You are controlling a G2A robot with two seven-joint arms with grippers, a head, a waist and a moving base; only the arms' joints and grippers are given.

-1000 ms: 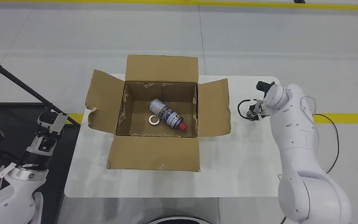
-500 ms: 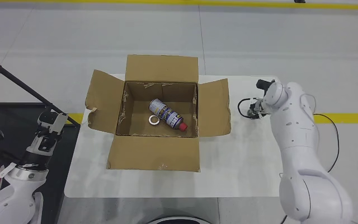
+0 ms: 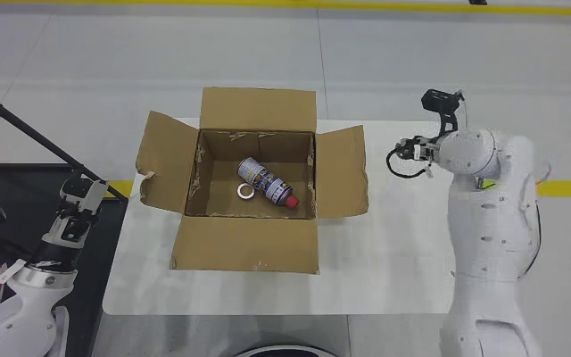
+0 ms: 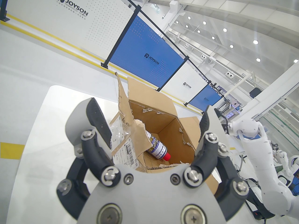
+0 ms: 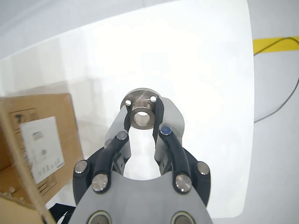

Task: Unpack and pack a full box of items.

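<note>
- A cardboard box (image 3: 254, 192) stands on the middle of the white worktop (image 3: 401, 259) with all four flaps folded outwards.
- Inside the box a spray can (image 3: 267, 182) lies on its side. Its red cap points towards the box's right wall on the robot's side.
- A small white ring (image 3: 244, 190) lies flat on the box floor, just beside the can, on the side towards the left wall.
- The right end effector (image 5: 142, 118) is over the right part of the worktop, beyond the box's right flap (image 3: 343, 174).
- Its two fingers are closed part-way onto a small metal bushing (image 5: 140, 99), gripping the collar from both sides. The flange with its small holes faces the wrist camera, with bare worktop behind it.
- In the right wrist view, an outer box wall bearing a white label (image 5: 42, 145) shows off to one side.
- The left end effector (image 4: 150, 114) is spread wide open and holds nothing. It sits off the left edge of the worktop, well apart from the box and aimed towards it.
- The left wrist view looks between these fingers into the open box, where the can shows with its red cap (image 4: 166, 156).
- A yellow line (image 3: 553, 188) runs along the floor beside the worktop.
</note>
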